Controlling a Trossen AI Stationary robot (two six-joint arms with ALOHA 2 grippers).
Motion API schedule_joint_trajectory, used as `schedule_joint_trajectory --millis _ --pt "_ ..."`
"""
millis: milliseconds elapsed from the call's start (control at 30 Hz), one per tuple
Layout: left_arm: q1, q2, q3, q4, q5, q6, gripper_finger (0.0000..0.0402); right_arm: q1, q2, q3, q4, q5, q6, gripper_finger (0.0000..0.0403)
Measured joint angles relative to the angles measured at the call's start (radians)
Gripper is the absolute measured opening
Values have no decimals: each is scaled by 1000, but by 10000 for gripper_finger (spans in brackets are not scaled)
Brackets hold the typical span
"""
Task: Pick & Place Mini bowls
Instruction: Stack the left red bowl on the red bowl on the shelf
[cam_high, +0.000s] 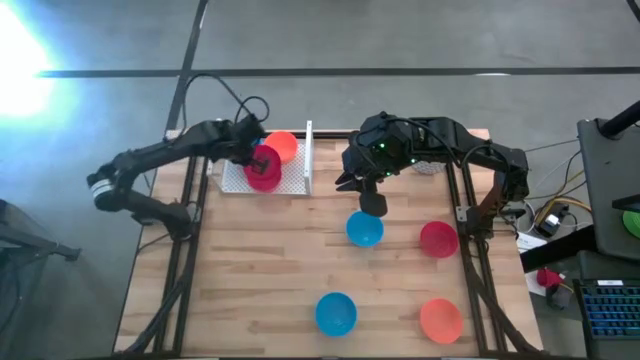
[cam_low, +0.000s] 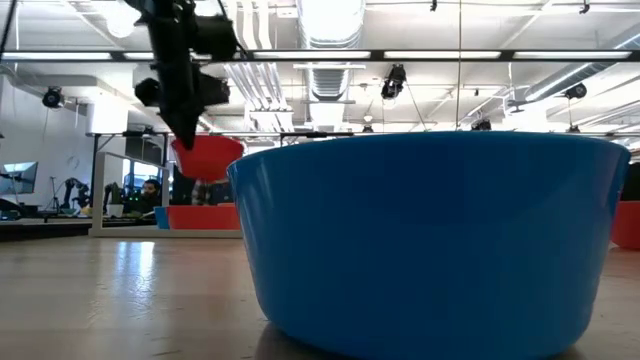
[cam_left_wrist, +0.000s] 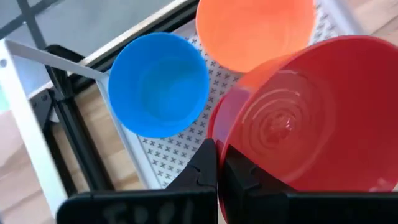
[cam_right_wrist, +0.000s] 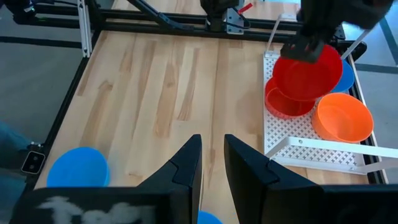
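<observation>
Wood planks make up the desk (cam_high: 260, 270), and a big room with long ceiling lights lies behind it. At the back of the desk sits a white tray (cam_high: 232, 178) full of little holes. In the tray rest an orange bowl (cam_high: 283, 146), a blue bowl (cam_left_wrist: 158, 84) and a red bowl (cam_right_wrist: 283, 104). The left hand (cam_left_wrist: 219, 168) is pinched shut on the rim of another red bowl (cam_left_wrist: 311, 118), held just above the tray. The right hand (cam_right_wrist: 212, 163) hangs near the tray with its fingers a little apart and nothing between them. Four more bowls lie on the desk, well apart from the tray: blue (cam_high: 364, 229), red (cam_high: 438, 239), blue (cam_high: 336, 312) and orange (cam_high: 441, 319).
</observation>
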Motion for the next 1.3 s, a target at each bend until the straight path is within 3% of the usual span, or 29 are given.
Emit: schedule_joint_trajectory --millis 467,1300 --pt "36 172 12 -7 29 69 0 0 0 0 2 0 0 63" --pt "36 184 12 23 66 59 0 0 0 0 3 0 -1 63"
